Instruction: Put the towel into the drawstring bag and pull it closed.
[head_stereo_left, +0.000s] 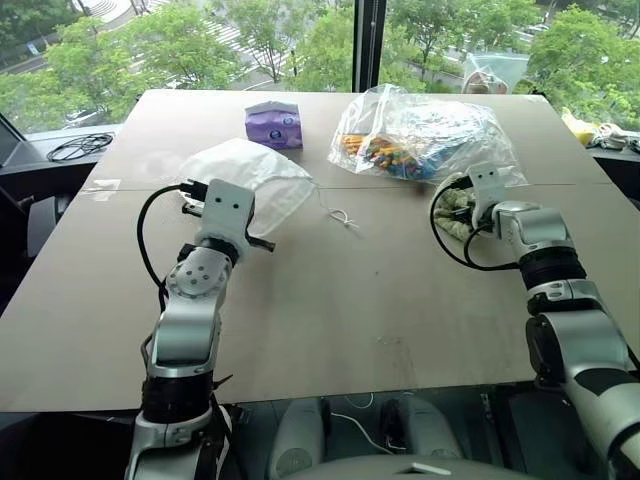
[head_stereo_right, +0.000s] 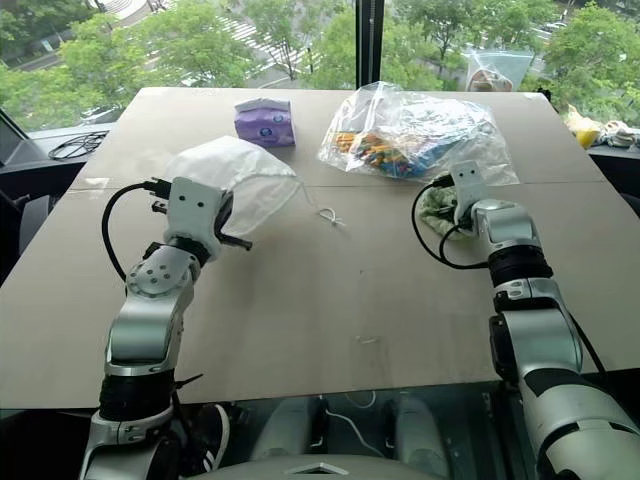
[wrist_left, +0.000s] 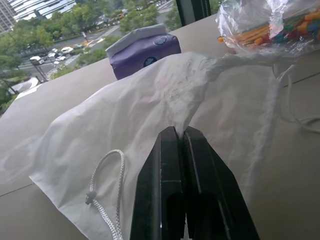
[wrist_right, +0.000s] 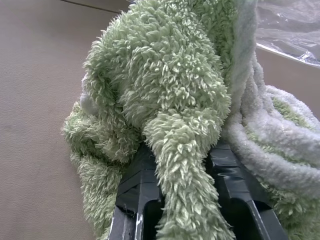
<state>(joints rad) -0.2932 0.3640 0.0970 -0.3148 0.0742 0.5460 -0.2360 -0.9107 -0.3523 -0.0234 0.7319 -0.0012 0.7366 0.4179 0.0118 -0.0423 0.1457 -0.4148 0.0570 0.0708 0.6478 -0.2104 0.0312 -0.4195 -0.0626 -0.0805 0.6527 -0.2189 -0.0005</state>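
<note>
holding the drawstring bag, left gripper is clamped; right gripper pinches the towel; insertion and closing remain.

The right pincer is mostly buried under the light-green fluffy terry towel. The small colourful items inside the big clear plastic bag are too small to identify, perhaps pencils.

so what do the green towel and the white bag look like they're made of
The towel: soft terry or fleece, judging by its long shaggy loops. The drawstring bag: thin, matte, crinkled white fabric, possibly nonwoven, with a braided white cord.
</note>
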